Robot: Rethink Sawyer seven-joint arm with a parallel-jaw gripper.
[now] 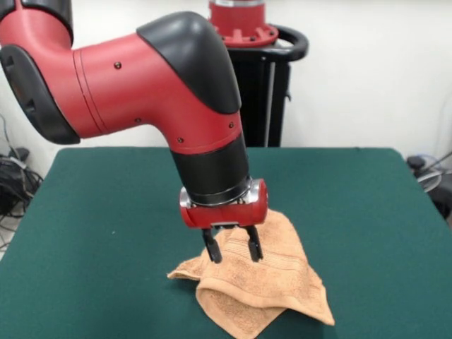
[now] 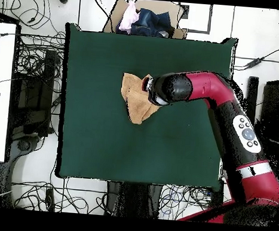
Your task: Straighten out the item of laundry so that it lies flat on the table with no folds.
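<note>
Towel first: light orange-tan terry-cloth hand towel (image 1: 265, 282), crumpled and folded over itself, lies near the front edge of the dark green felt-topped bench (image 1: 99, 212), roughly mid-width in the front view. Likely soft, light and limp, no stiffness, should drag easily on felt and bunch if pushed; not fragile. Best hold is probably a free corner or hem, e.g. the left corner (image 1: 180, 272) or the near point at the bottom, pinch thin layer and pull outward. Black two-finger end effector (image 1: 233, 248) on the red and black arm (image 1: 141, 78) hangs right over the towel's left-centre part, fingers spread, tips clearly above the cloth, nothing pinched. Overhead view: towel (image 2: 133, 99) sticks out left of the wrist.
</note>
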